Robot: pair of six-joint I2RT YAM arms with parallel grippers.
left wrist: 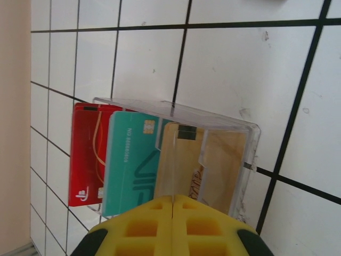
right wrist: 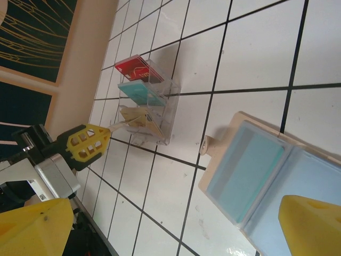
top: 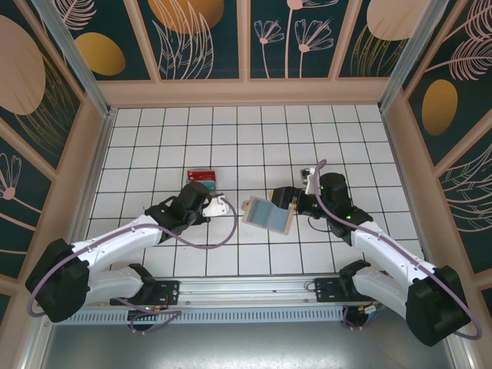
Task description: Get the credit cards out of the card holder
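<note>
A red credit card [left wrist: 85,154], a teal one [left wrist: 128,160] and a tan-orange one [left wrist: 184,160] stand in a clear plastic tray [left wrist: 251,144]. My left gripper [left wrist: 174,198] is shut on the near edge of the tan-orange card [right wrist: 133,121], which still reaches into the tray [right wrist: 162,109]. A flat board [top: 267,214] lies on the tiles, teal and light blue inside [right wrist: 266,176] with a tan rim. My right gripper [right wrist: 176,226] hangs open just above it, its yellow fingertips [right wrist: 37,224] wide apart. In the top view the left gripper [top: 209,201] sits left of the board and the right gripper [top: 288,198] at its right edge.
White tiled floor [top: 254,138] with dark grout stretches behind both arms. Wooden walls [top: 246,92] ring the workspace. The metal rail [top: 246,296] with the arm bases runs along the near edge.
</note>
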